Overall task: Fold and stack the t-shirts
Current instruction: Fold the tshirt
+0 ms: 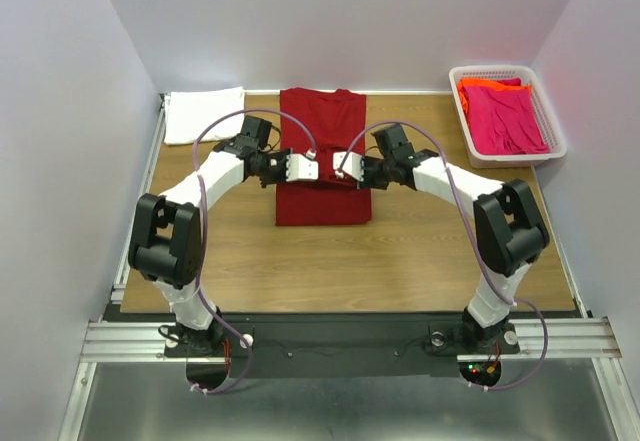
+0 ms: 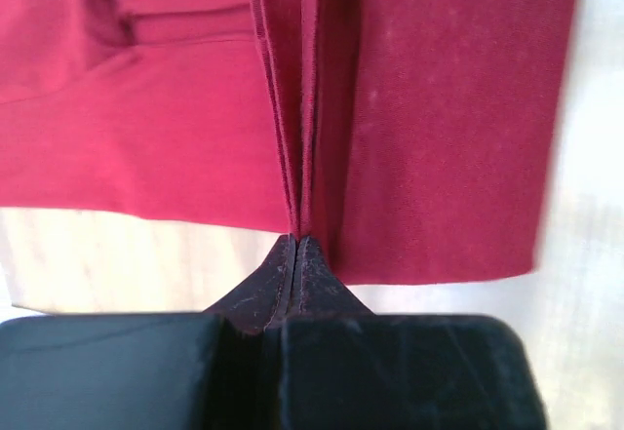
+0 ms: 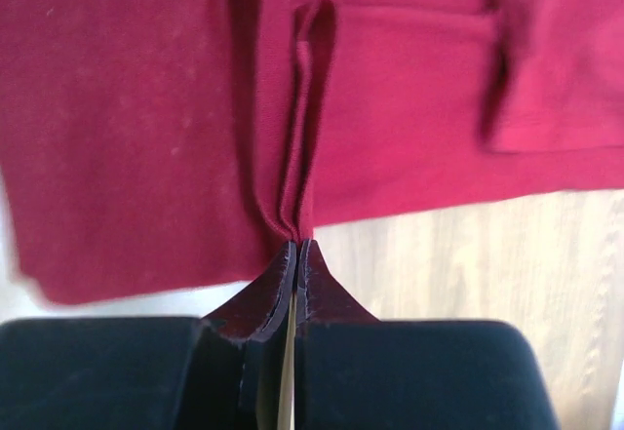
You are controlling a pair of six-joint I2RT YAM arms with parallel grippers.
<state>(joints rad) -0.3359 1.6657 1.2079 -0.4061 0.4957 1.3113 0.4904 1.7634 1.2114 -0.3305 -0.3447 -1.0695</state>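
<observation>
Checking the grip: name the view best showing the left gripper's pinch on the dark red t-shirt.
Left wrist: the left gripper is shut on a ridge of the dark red t-shirt. Top external shows it small, pinch unclear. Right wrist shows only the right gripper pinching.

This is a robotics lab test cell, not a home. Plain white panels (image 1: 60, 111) box in a wood-grain table (image 1: 420, 261) on its left, far and right sides. A slotted aluminium rail (image 1: 330, 339) runs along the near edge. Bolted to it are the left arm (image 1: 165, 236) and right arm (image 1: 510, 226), trailing purple cables (image 1: 203, 211), with status lights (image 1: 487, 367) at the bases. The only domestic touches are a dark red t-shirt (image 1: 322, 206) mid-table, a folded white towel at the far left corner and a white lattice basket (image 1: 518, 159) of pink and orange cloths at the far right corner.
</observation>
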